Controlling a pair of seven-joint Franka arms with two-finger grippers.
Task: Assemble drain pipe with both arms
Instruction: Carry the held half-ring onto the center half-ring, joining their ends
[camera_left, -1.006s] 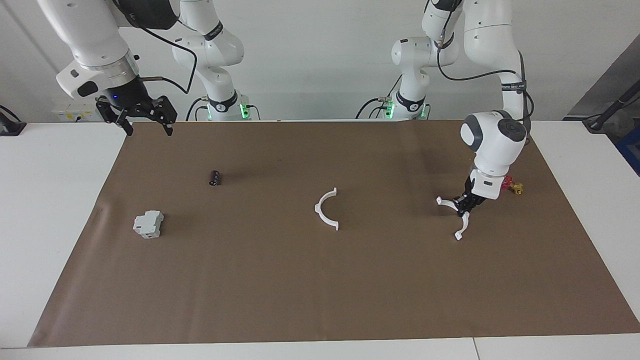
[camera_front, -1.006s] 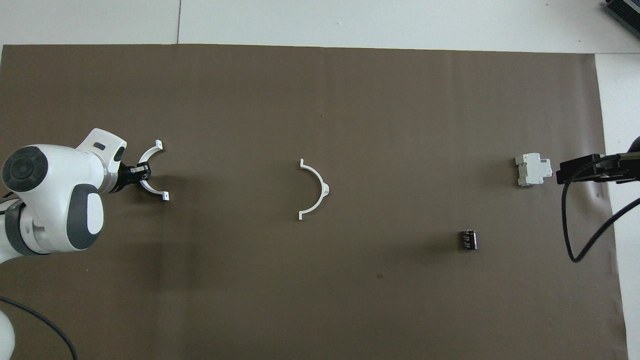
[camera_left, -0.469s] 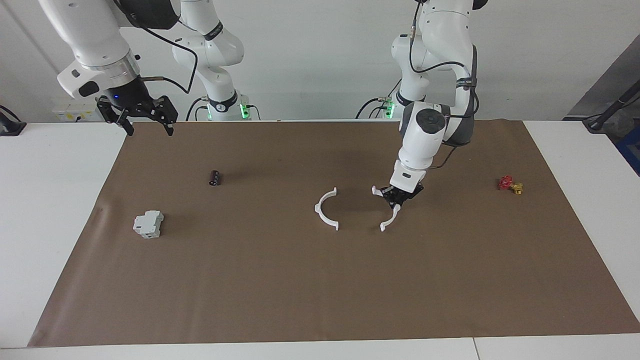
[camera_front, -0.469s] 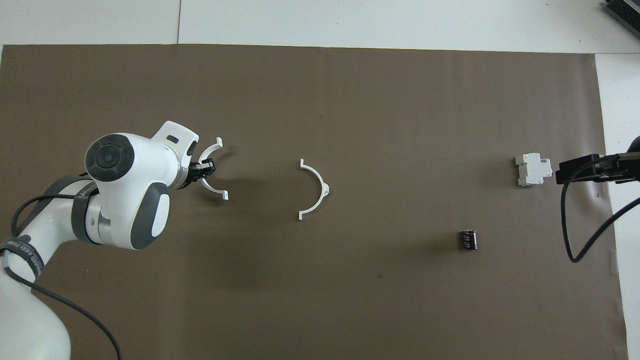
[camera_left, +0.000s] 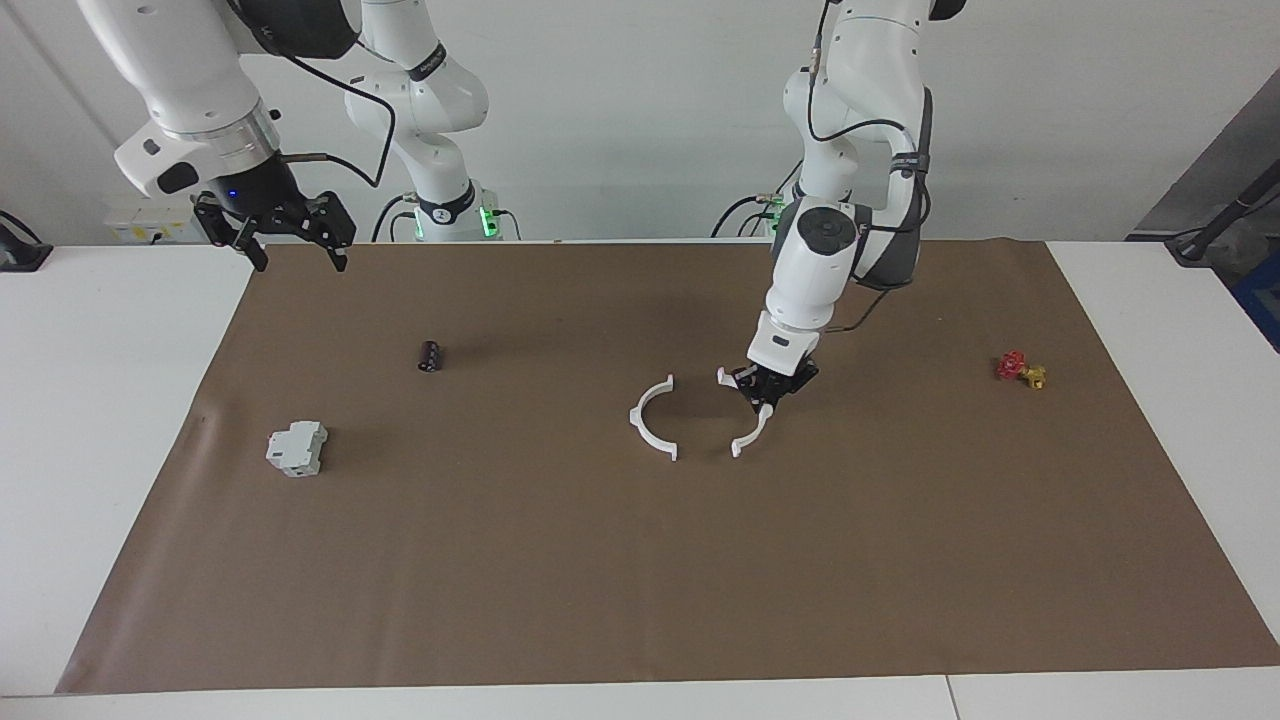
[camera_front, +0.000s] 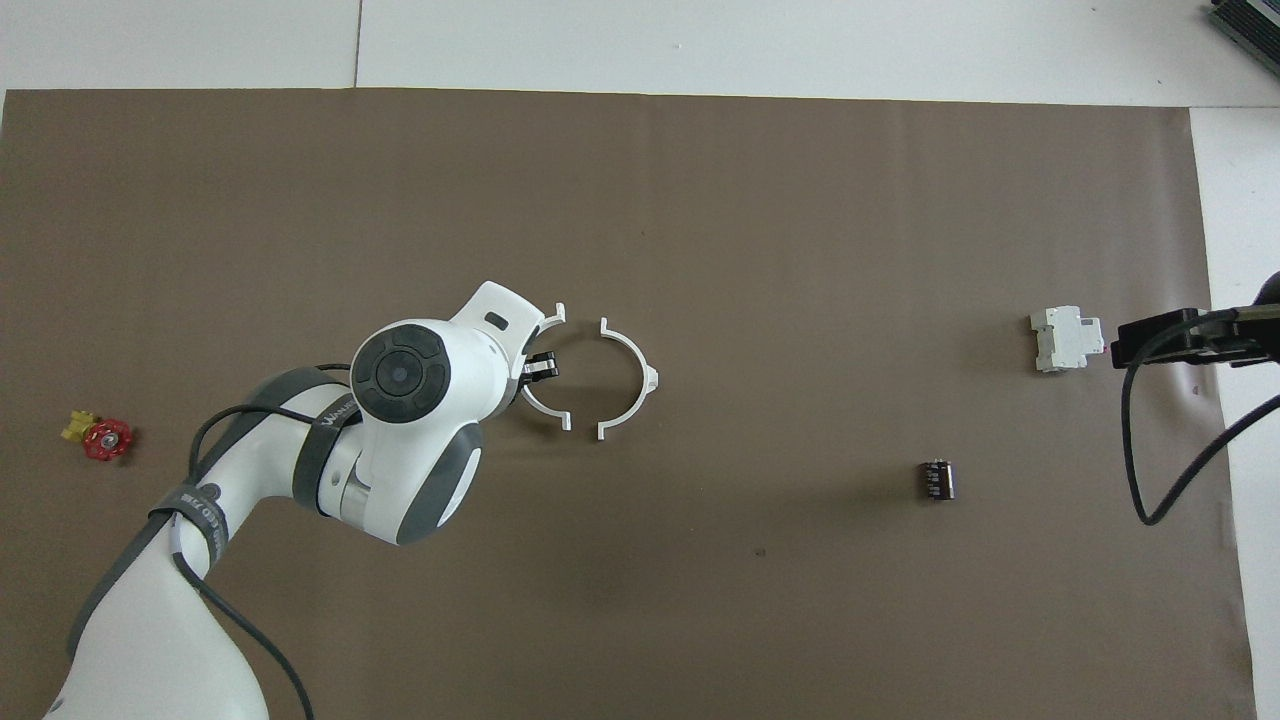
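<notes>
White plastic makes up both halves of the drain pipe. One half (camera_left: 652, 418) lies on the brown mat (camera_left: 640, 560) at frame centre in the facing view, its open side turned toward the other half (camera_left: 745, 412). That second half is pinched at mid-arc by the left gripper (camera_left: 765, 388), fingers clamped narrow on it, just beside the first; the end tabs face each other but are not yet touching. In the overhead view the gap between the tab pairs is seen as a thin strip of mat.

The right gripper (camera_left: 290, 232) is seen at upper left of the facing view, over the mat's edge, fingers spread wide and empty; that arm waits.

Risks are judged as follows: the free half is not pinned, so a push from the held half could simply slide it away instead of mating. A slight tilt or twist in the thin pinch could let the tabs ride over each other or meet at one end only
</notes>
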